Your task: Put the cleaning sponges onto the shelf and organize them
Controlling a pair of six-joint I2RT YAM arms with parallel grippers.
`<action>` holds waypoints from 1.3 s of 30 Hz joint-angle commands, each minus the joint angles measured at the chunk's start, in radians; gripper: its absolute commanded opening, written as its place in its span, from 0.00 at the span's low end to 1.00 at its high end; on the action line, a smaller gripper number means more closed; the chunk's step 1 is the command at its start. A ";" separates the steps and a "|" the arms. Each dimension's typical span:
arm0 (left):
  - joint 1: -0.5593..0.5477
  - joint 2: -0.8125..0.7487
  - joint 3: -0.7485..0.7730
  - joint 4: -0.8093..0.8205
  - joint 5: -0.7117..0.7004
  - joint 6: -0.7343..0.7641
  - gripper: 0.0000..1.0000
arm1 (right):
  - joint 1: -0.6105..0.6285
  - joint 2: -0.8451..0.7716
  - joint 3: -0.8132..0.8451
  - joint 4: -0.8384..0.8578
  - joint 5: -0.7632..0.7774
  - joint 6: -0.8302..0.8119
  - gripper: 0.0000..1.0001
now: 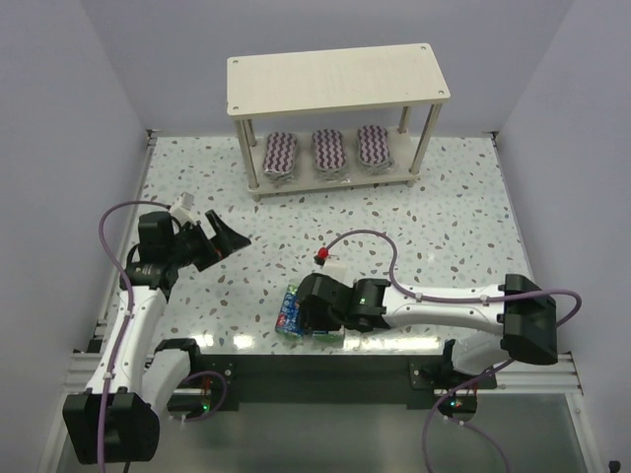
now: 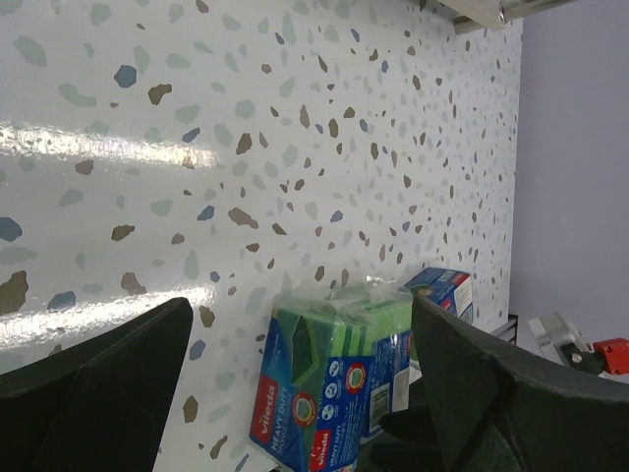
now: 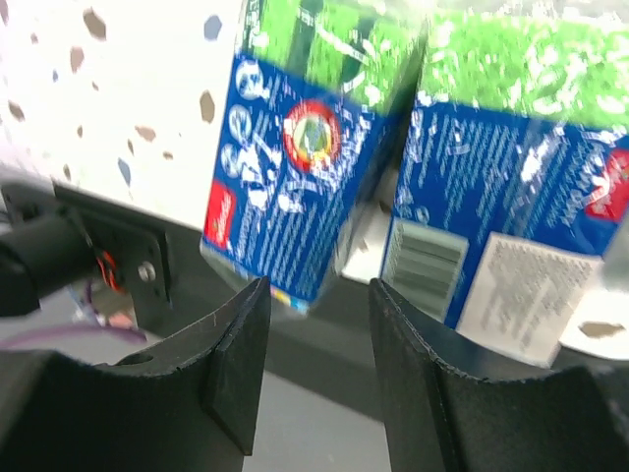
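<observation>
The cream-white shelf (image 1: pixel 335 74) stands at the back. Three zigzag-striped oval sponges (image 1: pixel 328 151) lie in a row on its lower board. Green-and-blue wrapped sponge packs (image 1: pixel 291 310) stand clustered at the table's near edge, partly hidden under my right gripper (image 1: pixel 306 317). In the right wrist view two packs (image 3: pixel 295 138) (image 3: pixel 521 187) stand just beyond my right gripper (image 3: pixel 319 334), which is open with nothing between its jaws. My left gripper (image 1: pixel 225 236) is wide open and empty, left of the packs and apart from them. In its view (image 2: pixel 303 329) the packs (image 2: pixel 329 383) show ahead.
The speckled table (image 1: pixel 444 217) is walled on three sides. A black rail (image 1: pixel 325 360) runs along the near edge right in front of the packs. The shelf's top board carries nothing. A shelf leg foot shows in the left wrist view (image 2: pixel 482 12).
</observation>
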 commanded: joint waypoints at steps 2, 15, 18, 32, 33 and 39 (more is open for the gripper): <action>0.007 0.004 0.053 -0.015 0.015 0.023 0.98 | -0.001 0.044 -0.022 0.128 0.105 0.090 0.49; 0.007 0.017 0.080 -0.042 -0.002 0.058 0.99 | -0.060 0.163 0.052 0.111 0.110 0.006 0.15; 0.007 0.018 0.086 -0.042 -0.007 0.061 0.99 | -0.106 0.165 0.098 0.098 0.095 -0.118 0.04; 0.009 0.035 0.126 -0.040 -0.037 0.072 0.99 | -0.206 0.666 0.963 -0.463 0.265 -0.848 0.00; 0.009 0.031 0.128 -0.042 -0.050 0.072 0.99 | -0.205 0.724 0.998 -0.478 0.289 -0.865 0.00; 0.012 0.000 0.105 -0.066 -0.086 0.072 1.00 | -0.203 0.809 1.066 -0.475 0.421 -0.986 0.00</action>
